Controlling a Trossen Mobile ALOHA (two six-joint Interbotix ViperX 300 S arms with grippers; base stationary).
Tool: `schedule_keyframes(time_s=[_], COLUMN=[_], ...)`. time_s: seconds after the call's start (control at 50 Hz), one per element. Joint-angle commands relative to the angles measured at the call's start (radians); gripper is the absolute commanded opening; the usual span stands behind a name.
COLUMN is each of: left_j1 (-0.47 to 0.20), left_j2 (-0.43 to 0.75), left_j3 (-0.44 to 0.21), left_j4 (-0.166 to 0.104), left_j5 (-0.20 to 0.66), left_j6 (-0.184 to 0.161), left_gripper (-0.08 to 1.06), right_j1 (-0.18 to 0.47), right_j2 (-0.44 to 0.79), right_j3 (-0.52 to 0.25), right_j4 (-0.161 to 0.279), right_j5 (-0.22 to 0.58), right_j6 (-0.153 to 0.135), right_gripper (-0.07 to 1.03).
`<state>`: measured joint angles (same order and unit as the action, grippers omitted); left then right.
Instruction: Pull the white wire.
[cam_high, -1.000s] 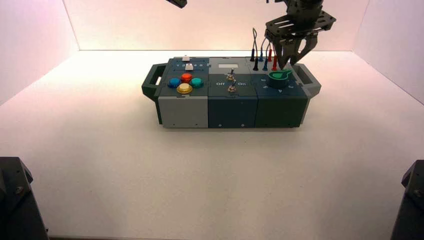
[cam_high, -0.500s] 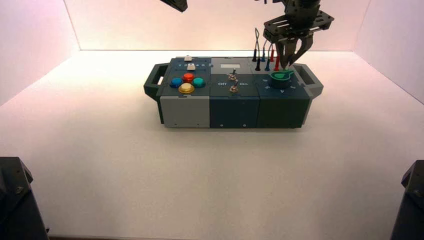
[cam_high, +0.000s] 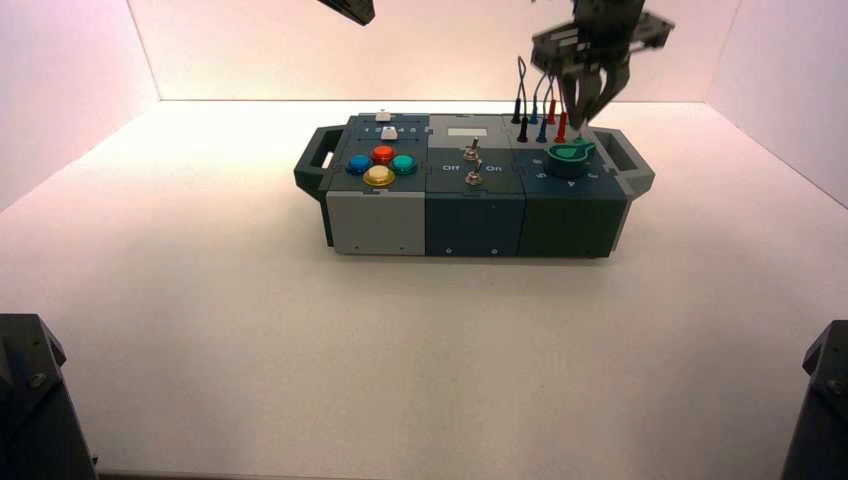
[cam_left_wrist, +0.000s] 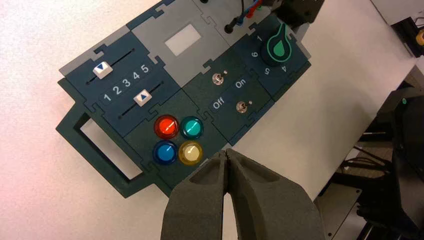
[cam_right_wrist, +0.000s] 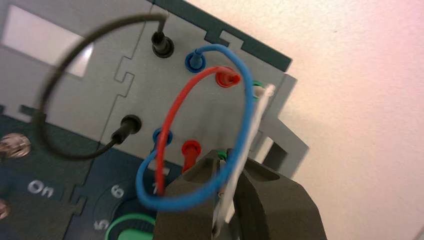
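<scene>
The white wire (cam_right_wrist: 251, 131) runs taut from its white plug end (cam_right_wrist: 263, 91), beside a green socket at the box's far right corner, down between my right gripper's fingers. My right gripper (cam_right_wrist: 226, 156) is shut on the white wire. In the high view it (cam_high: 586, 104) hangs above the wire sockets at the back right of the box (cam_high: 475, 215), beside the green knob (cam_high: 568, 156). My left gripper (cam_left_wrist: 227, 153) is shut and empty, held high over the box's front edge near the yellow button (cam_left_wrist: 190, 152).
A black wire (cam_right_wrist: 47, 107), a blue wire (cam_right_wrist: 243, 135) and a red wire (cam_right_wrist: 170, 117) loop between sockets right beside the white one. The blue loop lies across my right gripper's finger. Two toggle switches (cam_left_wrist: 218, 78) and two sliders (cam_left_wrist: 102, 70) sit on the box.
My right gripper has closed on the white wire. The box has slid a little to the right. The left arm has barely moved.
</scene>
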<state>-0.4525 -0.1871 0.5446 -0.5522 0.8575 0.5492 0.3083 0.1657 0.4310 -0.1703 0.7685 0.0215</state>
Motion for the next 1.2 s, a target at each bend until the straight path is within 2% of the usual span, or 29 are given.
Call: schedule_keyframes(time_s=[0.02,0.14,0.26,0.6,0.84,0.9,0.96,1.02,1.2], left_j1=[0.003,0.002,0.002,0.003,0.003,0.003,0.002,0.003,0.003], left_j2=[-0.011,-0.012,-0.014,-0.014,-0.020,-0.025,-0.028,-0.035,-0.048], left_j3=[-0.031,-0.031,-0.032,-0.032,-0.032,-0.029,-0.028,-0.025,-0.020], left_j4=[-0.006,-0.006,-0.006,-0.006,-0.006,-0.006,-0.006,-0.006,-0.006], left_j5=[-0.003,-0.002,0.002,0.011,0.020,0.025,0.028,0.028,0.028], left_j6=[0.005,0.003,0.000,0.000,0.000,0.000,0.000,0.000,0.000], left_gripper=[-0.03,-0.03,-0.03,-0.03,-0.03,-0.03,-0.03,-0.03,-0.03], right_j1=[-0.014,-0.012,-0.012,-0.012,-0.012,-0.012,-0.012,-0.012,-0.012], right_j2=[-0.063,-0.081,-0.092,-0.133,-0.135,-0.138,-0.147,-0.160,-0.244], right_j3=[-0.040,-0.043,-0.040,0.017,0.046,0.054,0.061,0.067,0.089], right_j4=[-0.008,-0.003,0.008,0.009,-0.005,-0.005,-0.005,-0.005,0.008], right_j5=[0.020,0.058,0.129,0.164,0.169,0.169,0.164,0.163,0.147], right_j6=[0.002,-0.005,-0.017,-0.025,-0.026,-0.021,-0.017,-0.012,-0.008], right_gripper=[-0.03,-0.03,-0.02,-0.01,0.31,0.46,0.66,0.78,0.81])
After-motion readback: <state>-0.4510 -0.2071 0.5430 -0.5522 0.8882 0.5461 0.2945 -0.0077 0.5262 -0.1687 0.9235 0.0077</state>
